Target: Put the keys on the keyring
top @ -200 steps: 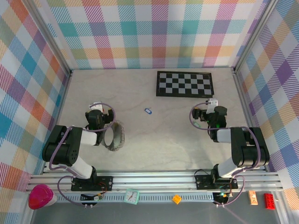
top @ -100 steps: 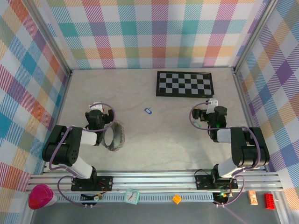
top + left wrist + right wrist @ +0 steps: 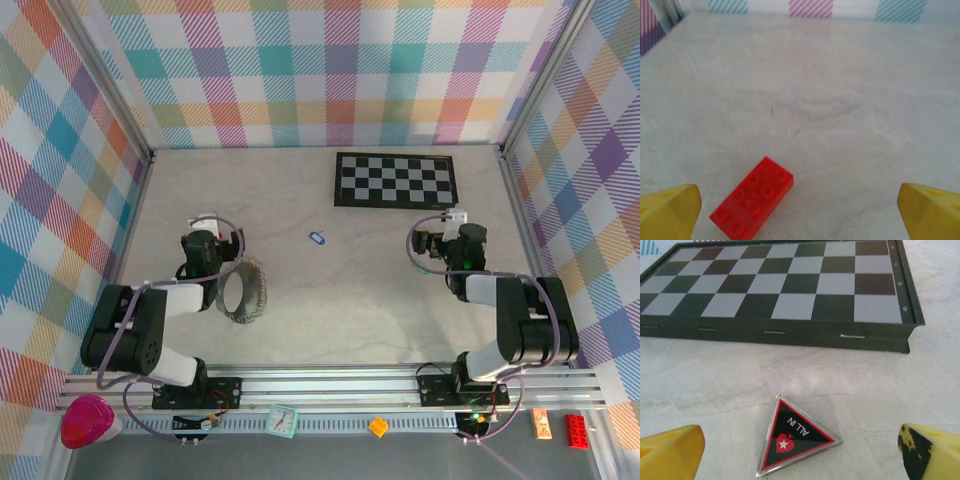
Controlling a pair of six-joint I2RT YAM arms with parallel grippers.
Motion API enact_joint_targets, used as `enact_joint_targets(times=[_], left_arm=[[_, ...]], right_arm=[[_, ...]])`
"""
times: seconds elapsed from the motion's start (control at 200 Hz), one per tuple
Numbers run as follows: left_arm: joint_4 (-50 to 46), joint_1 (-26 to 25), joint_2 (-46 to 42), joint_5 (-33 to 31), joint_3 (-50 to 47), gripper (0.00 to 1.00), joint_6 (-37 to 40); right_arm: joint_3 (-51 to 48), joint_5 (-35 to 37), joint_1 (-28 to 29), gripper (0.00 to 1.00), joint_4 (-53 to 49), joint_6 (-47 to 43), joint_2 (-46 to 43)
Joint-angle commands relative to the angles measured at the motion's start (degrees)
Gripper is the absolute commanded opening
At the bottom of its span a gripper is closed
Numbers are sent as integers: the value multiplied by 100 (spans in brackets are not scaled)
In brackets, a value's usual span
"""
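In the overhead view the left arm has shifted at the left of the frame. Its elbow has swung toward the lower left, and the left gripper (image 3: pixel 800 212) has crept slightly up-frame, fingers spread wide and holding nothing, over a red block (image 3: pixel 752 197). A grey round band lies untouched just right of that arm, and the blue key (image 3: pixel 318 238) tag sits alone near centre. At right, the right gripper (image 3: pixel 801 450), also spread and empty, has barely moved and faces a red-edged black triangle (image 3: pixel 795 435) before the chequered board (image 3: pixel 780 290). No threading has begun.
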Motion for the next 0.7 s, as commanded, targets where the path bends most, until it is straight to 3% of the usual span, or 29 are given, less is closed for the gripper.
enact_joint_targets(times=[0.0,0.155,0.3,0.54,0.695], left_arm=[[-443,40,-671,-128,83,100,-45],[-1995,40,-1674,-354,422,100,-718],[-3761,40,-2230,-133,862,100,-1570],[-6133,40,-2709,257,1273,100,-2601],[-7722,40,-2801,517,1600,98,-3196]], right_arm=[[424,-136,-22,95,-1154,279,-673],[841,-565,62,89,-2612,1358,-1289],[1018,-786,469,83,-3465,2224,-1638],[1392,-638,2208,76,-4354,2727,-1529],[1747,-627,2863,73,-4594,2929,-1097]])
